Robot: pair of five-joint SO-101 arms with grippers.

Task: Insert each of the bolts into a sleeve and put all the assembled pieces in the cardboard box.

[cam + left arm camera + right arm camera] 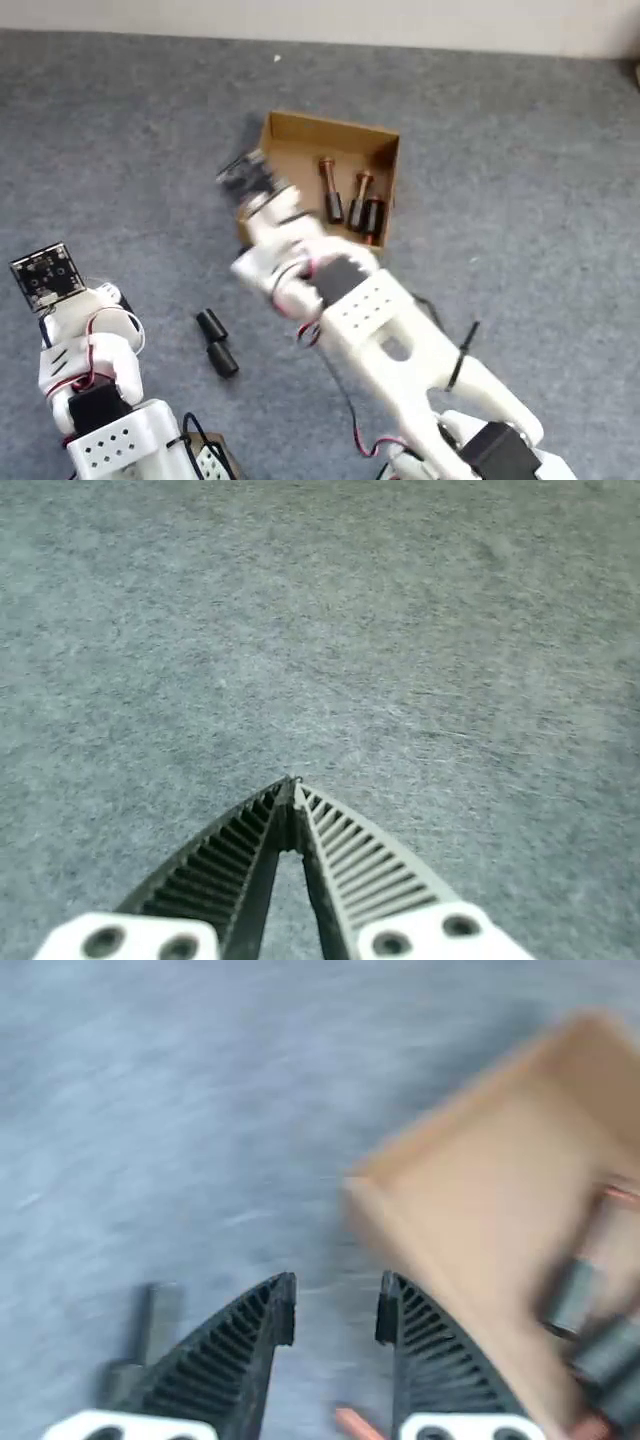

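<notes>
Partly hidden: cardboard box (pixel 295 165) corner, behind right arm (pixel 385 320).

Box (pixel 333 126) sits far and centre on the counter (pixel 520 200). Three pieces lie inside toward its right: one (pixel 331 200), a second (pixel 360 198) just right of it, a third (pixel 373 216) touching the second. Right pincer (pixel 335 1305) hangs just beside the box's left side. Two sleeves (pixel 216 342) lie end to end, nearer and left of the box. Left arm (pixel 90 340) stands near-left.
</notes>
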